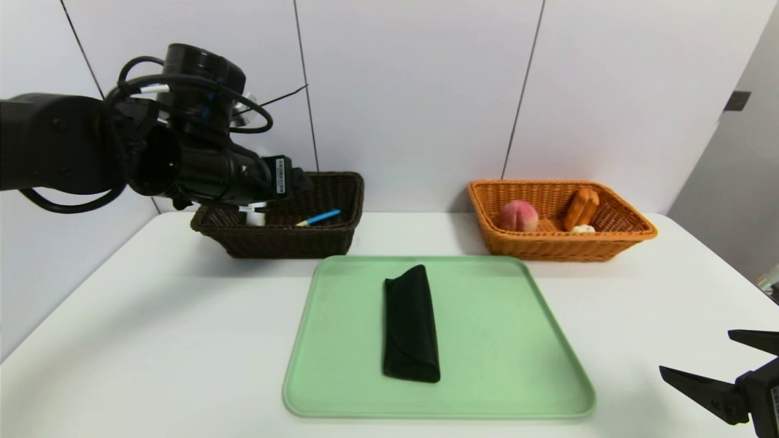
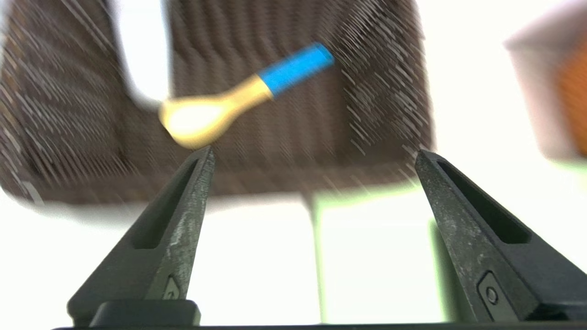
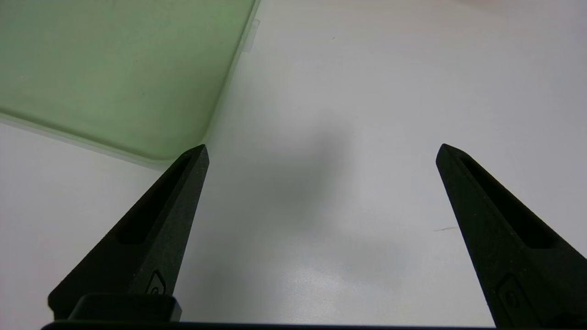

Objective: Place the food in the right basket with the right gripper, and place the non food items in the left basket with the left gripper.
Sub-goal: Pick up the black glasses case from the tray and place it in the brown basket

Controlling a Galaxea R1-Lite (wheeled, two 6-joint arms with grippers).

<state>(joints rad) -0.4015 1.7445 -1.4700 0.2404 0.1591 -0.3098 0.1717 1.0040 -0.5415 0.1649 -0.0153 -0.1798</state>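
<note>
A black pouch (image 1: 411, 325) lies lengthwise on the green tray (image 1: 487, 365). My left arm (image 1: 201, 164) is raised over the dark brown left basket (image 1: 280, 243), which holds a gold spoon with a blue handle (image 1: 319, 218) and a white object (image 1: 255, 218). In the left wrist view my left gripper (image 2: 312, 151) is open and empty above the basket's near wall (image 2: 284, 151), with the spoon (image 2: 220, 110) beyond it. The orange right basket (image 1: 566, 248) holds a peach (image 1: 519, 216), a bread piece (image 1: 581, 208) and a small white item (image 1: 583, 229). My right gripper (image 1: 696, 351) (image 3: 321, 149) stays open and empty.
The right gripper hovers over bare white table (image 3: 348, 137) beside the tray's near right corner (image 3: 114, 68). Both baskets stand at the back against the white wall. The orange basket (image 2: 573, 91) shows at the edge of the left wrist view.
</note>
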